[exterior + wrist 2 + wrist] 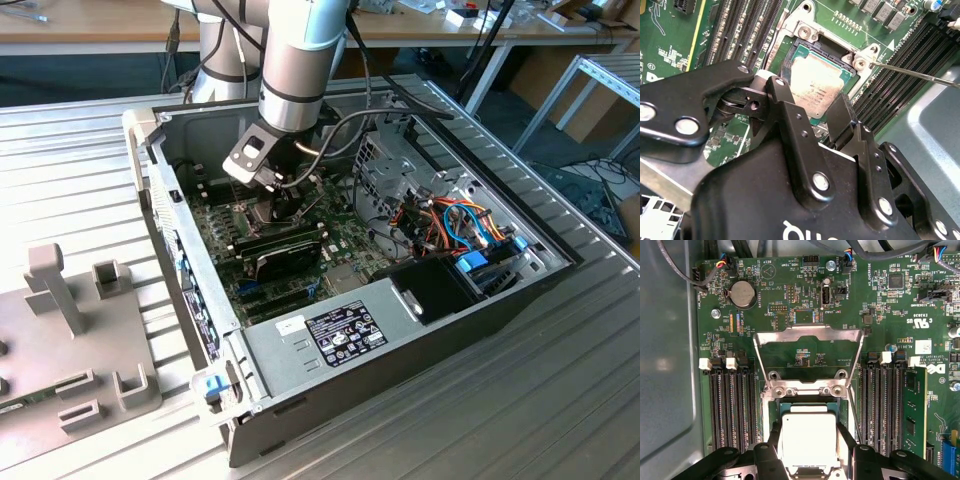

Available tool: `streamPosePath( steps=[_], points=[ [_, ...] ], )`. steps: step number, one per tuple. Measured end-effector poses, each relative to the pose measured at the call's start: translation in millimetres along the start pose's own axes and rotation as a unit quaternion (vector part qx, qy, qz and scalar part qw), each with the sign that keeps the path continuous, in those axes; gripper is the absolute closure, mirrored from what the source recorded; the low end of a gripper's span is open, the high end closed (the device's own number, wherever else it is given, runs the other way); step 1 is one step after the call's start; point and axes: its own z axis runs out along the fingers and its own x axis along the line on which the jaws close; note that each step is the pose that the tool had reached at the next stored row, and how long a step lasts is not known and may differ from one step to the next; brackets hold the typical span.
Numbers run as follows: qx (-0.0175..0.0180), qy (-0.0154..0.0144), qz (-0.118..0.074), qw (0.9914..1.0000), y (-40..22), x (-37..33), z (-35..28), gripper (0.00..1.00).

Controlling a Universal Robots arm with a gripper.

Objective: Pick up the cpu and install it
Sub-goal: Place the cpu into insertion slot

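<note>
The fingers (775, 434) of your gripper (808, 433) are clamped on the cpu (807, 440), one against each of two opposite edges. The cpu sits square over the dark socket (809, 46), inside its outline; you can't tell whether it is fully seated. The socket's hinged metal frame (808, 331) stands swung open just beyond it. Rows of memory slots (732, 410) flank the socket on the green motherboard (880, 305). In the exterior view your arm (300, 60) reaches down into the open computer case (275, 350) on the ribbed tabletop (80, 150).
</note>
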Motion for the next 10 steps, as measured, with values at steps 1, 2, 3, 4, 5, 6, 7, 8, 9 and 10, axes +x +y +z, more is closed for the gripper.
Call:
streamPosePath(
  steps=[1, 2, 3, 4, 5, 6, 7, 8, 9, 10],
  points=[
    [0.0000, -0.0001, 0.000, 1.00000, 0.0, 0.0, 0.0, 0.47],
    [0.0000, -0.0001, 0.000, 1.00000, 0.0, 0.1, 0.1, 0.47],
    [0.0000, -0.0001, 0.000, 1.00000, 0.0, 0.1, 0.2, 0.47],
    [0.0000, 0.0000, 0.000, 1.00000, 0.0, 0.1, 0.3, 0.47],
    [0.0000, 0.0002, 0.000, 1.00000, 0.0, 0.1, 0.5, 0.47],
    [0.0000, 0.0002, 0.000, 1.00000, 0.0, 0.1, 0.5, 0.47],
    [0.0000, 0.0002, 0.000, 1.00000, 0.0, 0.0, 0.5, 0.47],
    [0.0000, 0.0002, 0.000, 1.00000, 0.0, 0.0, 0.6, 0.47],
    [0.0000, 0.0003, 0.000, 1.00000, 0.0, 0.1, 0.8, 0.47],
    [0.0000, 0.0002, 0.000, 1.00000, 0.0, 0.0, 0.9, 0.47]
  ],
)
